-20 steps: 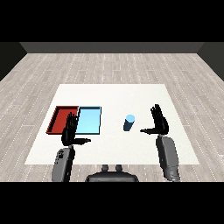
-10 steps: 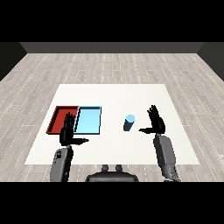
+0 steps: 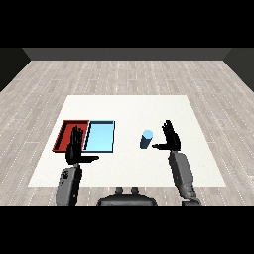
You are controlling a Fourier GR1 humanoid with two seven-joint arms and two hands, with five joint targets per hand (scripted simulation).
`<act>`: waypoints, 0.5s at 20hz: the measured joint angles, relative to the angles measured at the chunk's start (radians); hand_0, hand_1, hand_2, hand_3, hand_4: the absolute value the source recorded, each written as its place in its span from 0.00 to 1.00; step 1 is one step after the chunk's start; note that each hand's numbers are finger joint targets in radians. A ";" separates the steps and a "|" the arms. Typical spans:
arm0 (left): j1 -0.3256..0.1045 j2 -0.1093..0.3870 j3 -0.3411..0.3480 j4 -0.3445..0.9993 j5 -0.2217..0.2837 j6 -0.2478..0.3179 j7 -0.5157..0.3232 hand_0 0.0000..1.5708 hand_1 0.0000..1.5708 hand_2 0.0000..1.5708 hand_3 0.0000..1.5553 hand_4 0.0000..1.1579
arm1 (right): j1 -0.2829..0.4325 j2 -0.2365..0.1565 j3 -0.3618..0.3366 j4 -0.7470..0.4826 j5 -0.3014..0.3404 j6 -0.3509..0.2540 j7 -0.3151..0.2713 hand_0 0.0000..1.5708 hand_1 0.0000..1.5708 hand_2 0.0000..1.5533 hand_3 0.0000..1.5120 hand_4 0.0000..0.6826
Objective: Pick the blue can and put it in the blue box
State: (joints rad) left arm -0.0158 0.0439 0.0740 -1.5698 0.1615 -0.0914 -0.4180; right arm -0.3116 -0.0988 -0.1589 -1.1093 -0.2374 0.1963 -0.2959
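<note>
Flat red tray (image 3: 63,130) on white bench (image 3: 129,106), left hand (image 3: 74,150) fingers straight before it, light blue tray (image 3: 112,137) alongside, small blue cylindrical can (image 3: 146,139) upright on bench, right hand (image 3: 171,140) spread open just beside it, not touching.

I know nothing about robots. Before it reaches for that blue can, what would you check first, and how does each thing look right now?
1. Blue can standing upright on the white table: ok.
2. Right hand open, fingers straight, ready to close round the can: ok.
3. Right hand beside the can, on its right, not yet touching it: ok.
4. Light blue tray holds nothing, so there is room for the can: ok.
5. Left hand open and holding nothing, in front of the red tray, off the path from can to blue tray: ok.
6. Hand at the right height to grasp the can: cannot tell from this one view.
</note>
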 measured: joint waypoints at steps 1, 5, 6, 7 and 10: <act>0.012 0.002 0.001 -0.017 0.007 -0.007 0.001 0.00 0.00 0.00 0.00 0.00 | 0.002 0.003 0.003 0.004 0.001 -0.003 0.005 0.00 0.00 0.00 0.00 0.00; 0.012 0.006 0.010 0.000 0.021 -0.024 -0.016 0.00 0.00 0.00 0.00 0.00 | -0.018 0.010 0.005 0.065 0.006 -0.014 -0.021 0.00 0.00 0.00 0.00 0.00; 0.009 0.007 0.012 0.000 0.022 -0.023 -0.016 0.00 0.00 0.00 0.00 0.00 | -0.024 0.010 0.005 0.085 0.004 -0.010 -0.028 0.00 0.00 0.00 0.00 0.00; 0.017 -0.001 0.005 0.000 0.015 -0.019 -0.024 0.00 0.00 0.00 0.00 0.00 | -0.017 0.019 0.015 0.063 0.003 -0.020 -0.012 0.00 0.00 0.00 0.00 0.00; 0.020 -0.014 -0.011 -0.006 0.000 -0.004 -0.023 0.00 0.00 0.00 0.00 0.00 | -0.048 0.006 0.001 0.121 -0.007 -0.005 -0.030 0.00 0.00 0.00 0.00 0.00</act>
State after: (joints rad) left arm 0.0044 0.0296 0.0634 -1.5754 0.1619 -0.0953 -0.4408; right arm -0.3594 -0.0933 -0.1584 -0.9886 -0.2446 0.1912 -0.3264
